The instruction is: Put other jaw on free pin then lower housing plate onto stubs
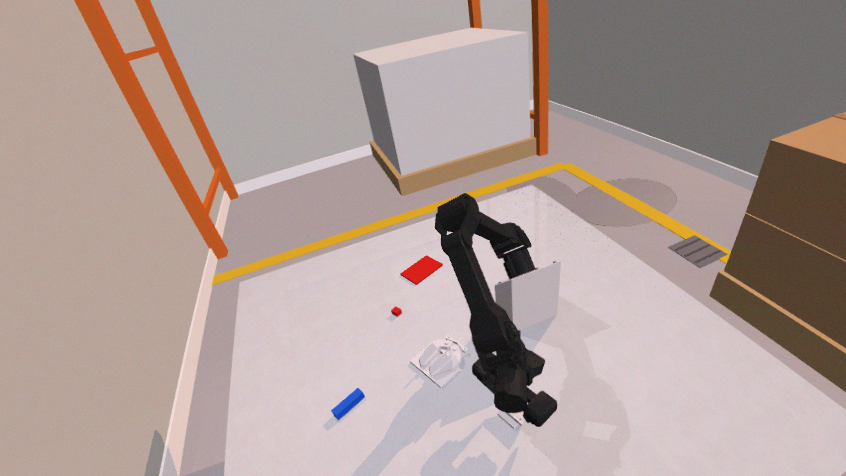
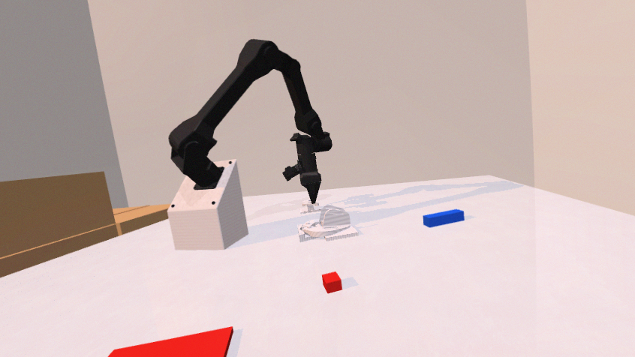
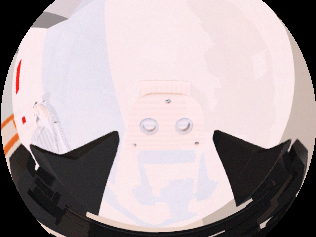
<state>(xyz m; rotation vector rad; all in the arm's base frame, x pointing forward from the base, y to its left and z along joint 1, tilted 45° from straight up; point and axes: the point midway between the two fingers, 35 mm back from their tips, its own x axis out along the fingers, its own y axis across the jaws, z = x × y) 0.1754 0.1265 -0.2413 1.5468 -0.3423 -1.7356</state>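
Observation:
My gripper (image 2: 314, 202) (image 3: 168, 136) is open and empty, pointing down over the white housing plate (image 1: 508, 419) (image 2: 309, 210) (image 3: 167, 114). The plate lies between and below the fingertips in the wrist view, showing two round holes and a raised strip along its far edge. The gear base (image 1: 441, 382) (image 2: 341, 236) stands beside it, with white jaw parts (image 1: 434, 358) (image 2: 335, 217) on top; they also show at the left of the wrist view (image 3: 51, 130). White on white, the pins, the teeth and how each jaw sits cannot be made out.
A blue bar (image 1: 347, 403) (image 2: 443, 217), a small red cube (image 1: 396, 311) (image 2: 331, 282) and a flat red plate (image 1: 421, 269) (image 2: 177, 343) lie around the gear base. The arm's white pedestal (image 1: 535, 296) (image 2: 200, 228) stands near the parts.

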